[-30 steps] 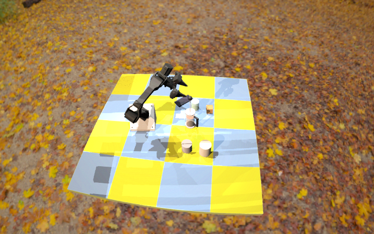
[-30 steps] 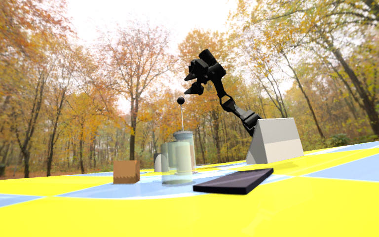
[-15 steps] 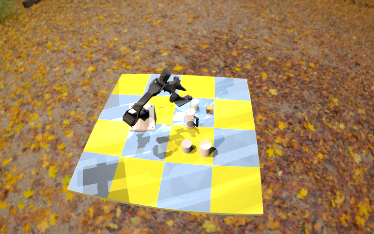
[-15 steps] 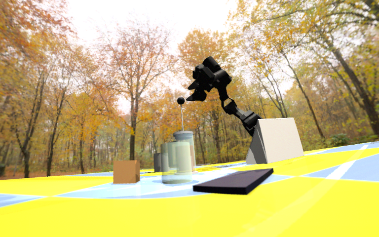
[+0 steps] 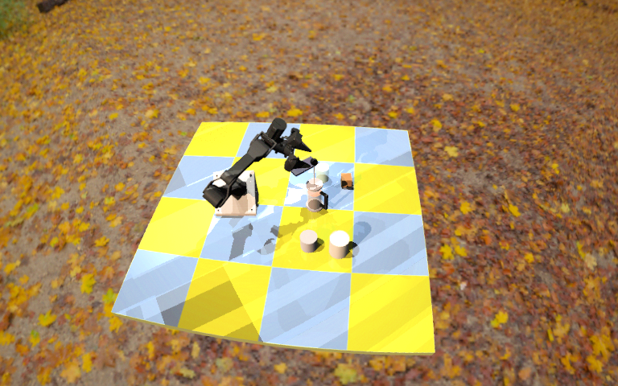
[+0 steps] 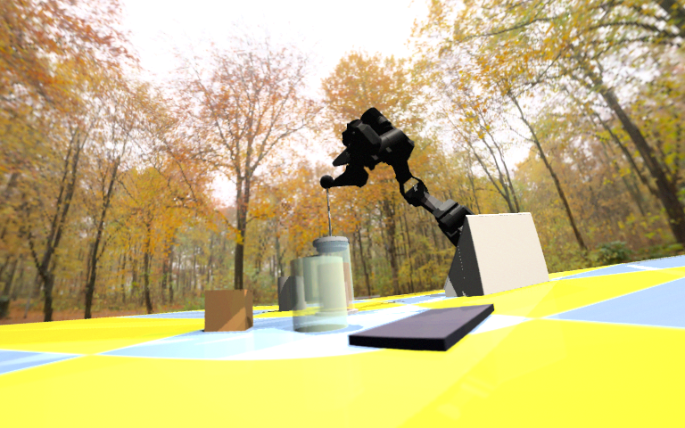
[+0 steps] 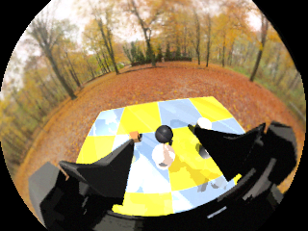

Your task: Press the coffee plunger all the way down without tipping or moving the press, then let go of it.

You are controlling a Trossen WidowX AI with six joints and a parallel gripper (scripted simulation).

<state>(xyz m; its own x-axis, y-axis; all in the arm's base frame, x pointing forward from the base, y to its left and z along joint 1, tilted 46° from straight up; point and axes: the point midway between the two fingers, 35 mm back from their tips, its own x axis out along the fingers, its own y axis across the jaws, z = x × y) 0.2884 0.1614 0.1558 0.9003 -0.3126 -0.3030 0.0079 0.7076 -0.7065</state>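
The coffee press [image 5: 315,196] stands upright on the checkered worktop [image 5: 387,314], on a pale blue square near the middle of the board. Its plunger rod [image 6: 328,211] rises straight from the lid [image 6: 330,243], and the black knob [image 6: 325,181] sits at the top of the rod, fully raised.

The arm [image 5: 245,159] reaches up from its wedge-shaped base [image 6: 497,252] and bends over toward the press. The tool [image 7: 166,154] is spread wide and holds nothing. In the exterior view, one fingertip [image 6: 341,179] lies just beside the knob at about the same height; whether it touches the knob cannot be determined. In the wrist view, the knob [image 7: 165,134] appears between the two dark fingers, slightly beyond their tips, with the lid visible directly below it.

Other items on the worktop:
- A clear glass jar [image 6: 320,292] stands just beside the press, on its far side in the top view.
- A brown box [image 5: 347,180] rests near the jar, apart from the press.
- A flat dark slab [image 6: 421,327] lies on the worktop, near the press and on its far side in the top view.
- Two pale cylinders, one tan [image 5: 308,240] and one whiter [image 5: 339,244], stand side by side on the next row of squares, well apart from the press.

The ground around the worktop is covered with fallen leaves [image 5: 501,136].
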